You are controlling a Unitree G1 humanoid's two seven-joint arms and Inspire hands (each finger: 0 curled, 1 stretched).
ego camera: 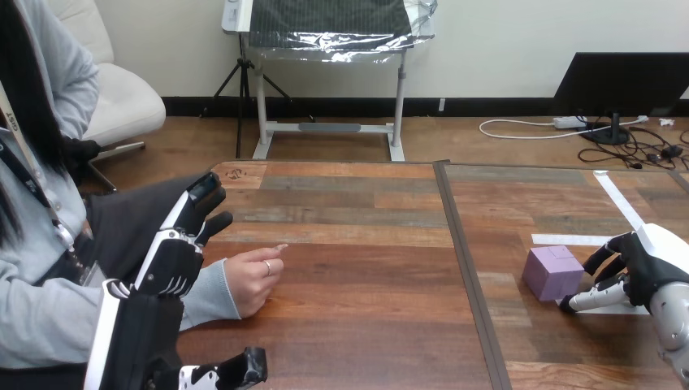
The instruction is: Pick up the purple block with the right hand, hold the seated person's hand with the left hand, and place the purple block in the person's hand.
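The purple block (553,271) sits on the table's right half. My right hand (646,264) is just to its right, open, with relaxed fingers (603,253) reaching toward the block's right side and the thumb tip at its lower right corner; nothing is closed round the block. The person's hand (253,280) rests on the left half of the table, loosely curled, one finger pointing right. My left hand (171,260) hovers over the person's grey-sleeved wrist, fingers straight and pointing away from me, thumb (236,370) spread low toward me. It is open and holds nothing.
A dark seam (460,244) joins the two table tops down the middle. White tape strips (619,199) lie on the right half behind the block. The person's torso and forearm take up the left edge.
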